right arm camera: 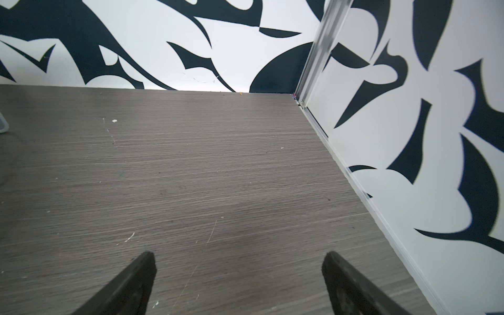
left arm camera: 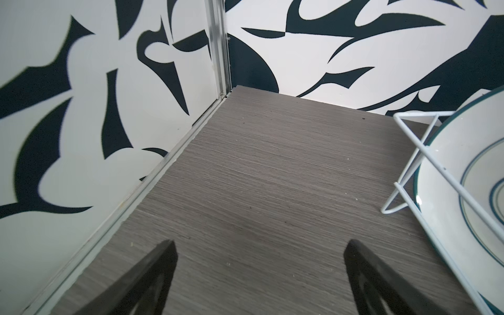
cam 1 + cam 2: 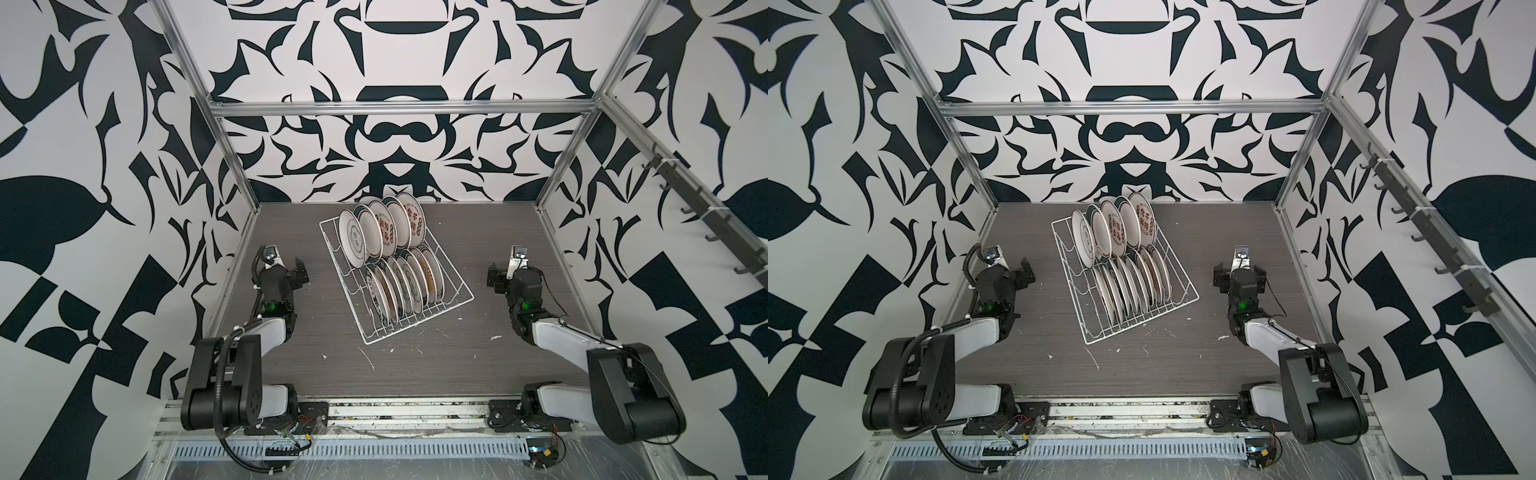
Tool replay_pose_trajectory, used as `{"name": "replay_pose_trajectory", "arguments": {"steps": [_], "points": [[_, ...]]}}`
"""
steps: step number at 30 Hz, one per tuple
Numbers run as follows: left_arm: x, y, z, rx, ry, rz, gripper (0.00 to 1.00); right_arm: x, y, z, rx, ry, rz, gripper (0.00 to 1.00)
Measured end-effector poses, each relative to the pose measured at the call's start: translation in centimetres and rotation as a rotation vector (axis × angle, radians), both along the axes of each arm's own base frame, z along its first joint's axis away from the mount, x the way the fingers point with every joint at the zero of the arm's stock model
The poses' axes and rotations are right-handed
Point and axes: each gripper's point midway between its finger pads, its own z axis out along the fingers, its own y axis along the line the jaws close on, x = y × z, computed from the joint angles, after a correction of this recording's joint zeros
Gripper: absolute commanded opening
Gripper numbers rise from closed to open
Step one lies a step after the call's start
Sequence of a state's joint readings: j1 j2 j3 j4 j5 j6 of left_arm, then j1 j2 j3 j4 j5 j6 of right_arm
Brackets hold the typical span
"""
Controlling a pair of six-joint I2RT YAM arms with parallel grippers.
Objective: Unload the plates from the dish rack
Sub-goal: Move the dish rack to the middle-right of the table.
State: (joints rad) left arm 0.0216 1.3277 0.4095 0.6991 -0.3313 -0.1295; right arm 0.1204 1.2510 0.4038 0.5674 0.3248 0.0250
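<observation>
My left claw [image 2: 259, 245] hangs low over the grey wood-grain tabletop [image 3: 415, 374], near its left edge. Jaws are spread wide w/ nothing between them, so a plate rim can slip in w/o a reset. It's well apart from the rack, though its wrist view catches a rack corner & a green-rimmed white plate [image 2: 463, 163], prob. my easiest first grab.

The white wire dish rack [image 3: 419, 321] sits mid-tabletop, closer to the far edge & turned askew. All the round white dinner plates [image 3: 388, 232] are inside it, on edge in two rows & leaning on the upright slot wires, which is what keeps them from tipping. The back row shows red-brown characters. The rack's left strip is bare wire. None unloaded yet, I'd say.

My right claw [image 1: 239, 256] mirrors the left near the right edge, also wide & empty, over bare tabletop. With one claw each side, either can reach in w/o crossing the other.
</observation>
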Motion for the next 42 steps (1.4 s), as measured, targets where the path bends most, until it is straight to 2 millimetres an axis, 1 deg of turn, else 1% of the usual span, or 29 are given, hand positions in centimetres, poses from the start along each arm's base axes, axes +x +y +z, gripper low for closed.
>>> {"name": "replay_pose_trajectory", "arguments": {"steps": [3, 5, 7, 9, 10, 12, 14, 17, 19, 21, 23, 25, 28, 32, 37, 42], "points": [[-0.8, 0.2, 1.7, -0.048, -0.018, 0.032, 0.99, -0.4, -0.2, 0.8, 0.027, 0.020, -0.020, 1.00], [-1.1, 0.1, 3.7, -0.095, -0.038, 0.041, 0.99, -0.6, -0.2, 1.8, 0.060, 0.032, -0.036, 1.00], [-1.2, -0.1, 5.7, -0.146, -0.046, 0.045, 0.99, -0.5, 0.0, 3.2, 0.113, 0.039, -0.047, 0.99], [-1.1, -0.5, 7.5, -0.198, -0.038, 0.037, 0.99, -0.3, 0.6, 4.6, 0.172, 0.051, -0.041, 0.99], [-1.0, -0.7, 8.1, -0.224, -0.028, 0.031, 0.99, -0.2, 1.0, 5.1, 0.202, 0.061, -0.036, 1.00], [-1.2, -1.2, 8.6, -0.277, 0.006, 0.029, 0.99, -0.4, 2.1, 5.8, 0.252, 0.092, -0.021, 1.00], [-1.6, -1.7, 8.1, -0.328, 0.060, 0.026, 0.99, -0.9, 3.9, 6.0, 0.300, 0.136, 0.013, 1.00], [-2.8, -2.5, 6.3, -0.397, 0.156, 0.025, 0.99, -2.6, 7.3, 5.5, 0.346, 0.239, 0.075, 0.99], [-3.9, -3.0, 5.1, -0.438, 0.223, 0.029, 0.99, -3.9, 9.6, 5.6, 0.357, 0.303, 0.105, 0.98], [-4.8, -3.4, 4.4, -0.470, 0.269, 0.032, 0.99, -5.1, 11.3, 6.0, 0.364, 0.352, 0.125, 0.98], [-5.6, -3.8, 4.3, -0.501, 0.293, 0.029, 0.99, -6.1, 12.3, 6.4, 0.378, 0.388, 0.126, 0.97], [-6.5, -4.2, 4.5, -0.532, 0.304, 0.021, 0.99, -7.0, 12.5, 6.5, 0.398, 0.415, 0.107, 0.94], [-7.5, -4.9, 4.9, -0.576, 0.310, 0.006, 0.99, -8.3, 12.2, 5.5, 0.413, 0.473, 0.064, 0.91], [-8.4, -5.5, 5.1, -0.620, 0.313, -0.010, 0.99, -9.4, 12.1, 4.3, 0.429, 0.518, 0.021, 0.88], [-9.8, -6.2, 4.3, -0.663, 0.335, -0.022, 0.99, -10.5, 12.1, 2.4, 0.453, 0.560, -0.024, 0.80], [-10.4, -6.7, 3.5, -0.694, 0.360, -0.032, 0.99, -10.7, 12.4, 0.9, 0.455, 0.602, -0.058, 0.77]]}}
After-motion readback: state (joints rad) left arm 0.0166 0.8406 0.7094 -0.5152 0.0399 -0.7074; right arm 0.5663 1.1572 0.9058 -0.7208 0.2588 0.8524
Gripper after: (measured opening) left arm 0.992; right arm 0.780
